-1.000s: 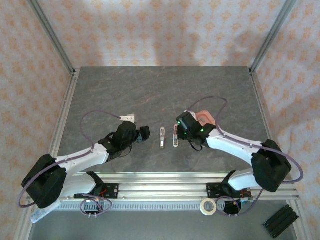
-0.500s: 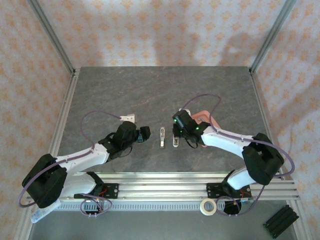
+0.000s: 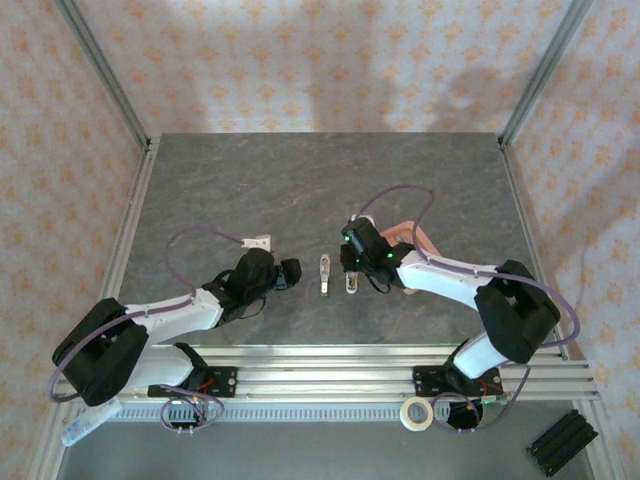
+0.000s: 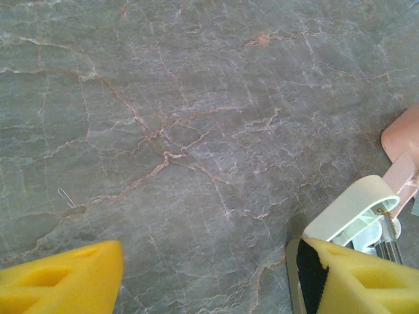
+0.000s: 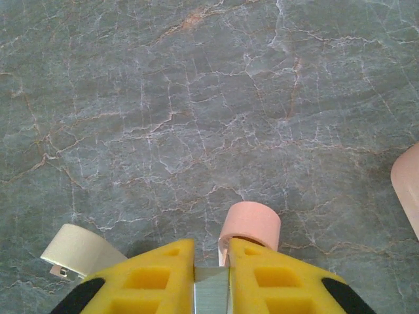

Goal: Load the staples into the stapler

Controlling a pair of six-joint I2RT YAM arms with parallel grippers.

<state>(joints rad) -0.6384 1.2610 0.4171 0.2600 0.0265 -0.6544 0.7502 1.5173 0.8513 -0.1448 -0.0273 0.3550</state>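
My right gripper [image 5: 211,261] is shut on the staples [image 5: 211,294], a small grey metal strip pinched between its yellow fingers. Its tips hover just over the far end of a pink mini stapler [image 5: 250,226], which lies at table centre [image 3: 352,284]. A cream mini stapler [image 5: 78,252] lies to the left of it [image 3: 324,275]. My left gripper [image 4: 206,261] is open wide, low over bare table, its right finger [image 4: 360,275] next to the cream stapler [image 4: 353,216]. From above, the left gripper [image 3: 286,272] and right gripper [image 3: 350,262] flank the two staplers.
A salmon-pink tray [image 3: 408,240] sits behind the right gripper and shows at the edge of the right wrist view [image 4: 402,131] [image 5: 409,190]. One loose staple [image 4: 65,197] lies on the stone. A small white piece [image 3: 260,240] sits on the left gripper. A tape roll [image 3: 416,412] is off the table front.
My right gripper has moved left and slightly back, carrying the strip over the pink stapler's end; its elbow swung left. The left gripper has stayed in place, its elbow shifting right.
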